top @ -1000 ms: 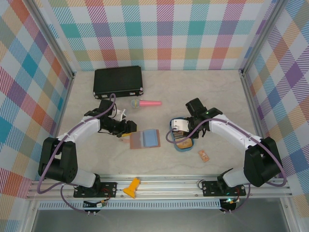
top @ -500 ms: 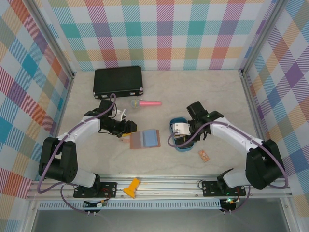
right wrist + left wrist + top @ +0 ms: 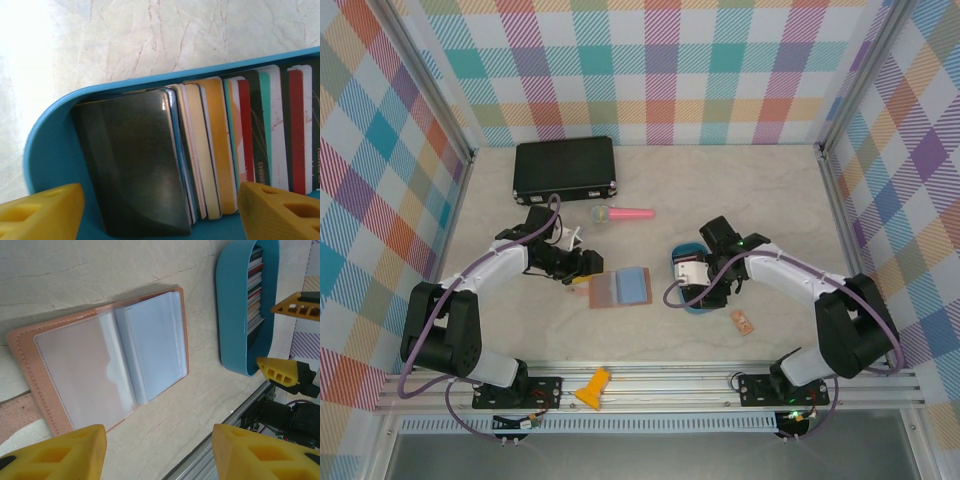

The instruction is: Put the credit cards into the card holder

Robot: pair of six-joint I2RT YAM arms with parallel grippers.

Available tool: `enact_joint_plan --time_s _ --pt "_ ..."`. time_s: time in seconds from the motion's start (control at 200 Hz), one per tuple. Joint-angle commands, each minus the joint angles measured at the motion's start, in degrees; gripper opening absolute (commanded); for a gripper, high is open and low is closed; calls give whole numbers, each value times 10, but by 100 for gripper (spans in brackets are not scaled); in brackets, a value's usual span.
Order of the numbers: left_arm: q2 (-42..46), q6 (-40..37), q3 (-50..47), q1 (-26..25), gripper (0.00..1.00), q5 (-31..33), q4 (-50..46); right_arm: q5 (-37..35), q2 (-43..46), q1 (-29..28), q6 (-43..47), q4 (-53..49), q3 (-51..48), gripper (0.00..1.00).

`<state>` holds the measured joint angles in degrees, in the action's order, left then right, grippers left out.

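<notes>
**Top ext.**
- Card holder (image 3: 620,288) lies open and flat on table (image 3: 750,185), front-centre. Pinkish-brown leaf to L, grey-blue leaf to R.
- L tool (image 3: 584,264) sits low, just beside holder's L edge.
- Blue tray (image 3: 691,306) is just R of holder, not touching it. R arm (image 3: 790,275) covers most of tray.
- R tool (image 3: 703,288) points down into tray.
- Black case (image 3: 565,168) at rear L.
- Pink stick (image 3: 632,213) lies on table between case and tray.
- Orange tag (image 3: 742,321) on table near tray's front-R end.
- Yellow piece (image 3: 593,388) on front rail.

**L wrist**
- Holder (image 3: 100,370) open, clear plastic sleeves facing up.
- L tool (image 3: 160,452): jaws wide apart, nothing between them, so open. One finger overlaps holder's corner.
- Tray (image 3: 232,315) beyond holder, credit cards (image 3: 255,290) stacked on edge inside.
- R tool's yellow fingers (image 3: 280,372) sit at tray's end.

**R wrist**
- Credit cards (image 3: 215,150) packed on edge in tray (image 3: 50,155).
- Dark card (image 3: 132,165) leans at front of stack. Tan, orange, red, green and white ones behind it.
- R tool (image 3: 160,215): jaws spread wide, one finger either side of the front cards, nothing pinched. Open, no card held.
</notes>
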<state>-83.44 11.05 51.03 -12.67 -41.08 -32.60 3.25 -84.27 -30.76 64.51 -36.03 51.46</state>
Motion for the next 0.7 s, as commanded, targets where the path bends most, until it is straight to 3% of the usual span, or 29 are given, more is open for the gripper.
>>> enact_joint_plan --time_s 0.0,0.44,0.515,0.695 --pt "2 -6 8 -3 58 -10 8 16 -22 5 3 -8 36 82" --pt "4 -7 7 -3 58 -10 7 46 -102 14 30 -23 66 84" --pt "5 -7 7 -3 58 -9 6 44 -108 15 28 -15 63 77" --pt "2 -7 7 -3 58 -11 7 37 -101 16 17 6 59 44"
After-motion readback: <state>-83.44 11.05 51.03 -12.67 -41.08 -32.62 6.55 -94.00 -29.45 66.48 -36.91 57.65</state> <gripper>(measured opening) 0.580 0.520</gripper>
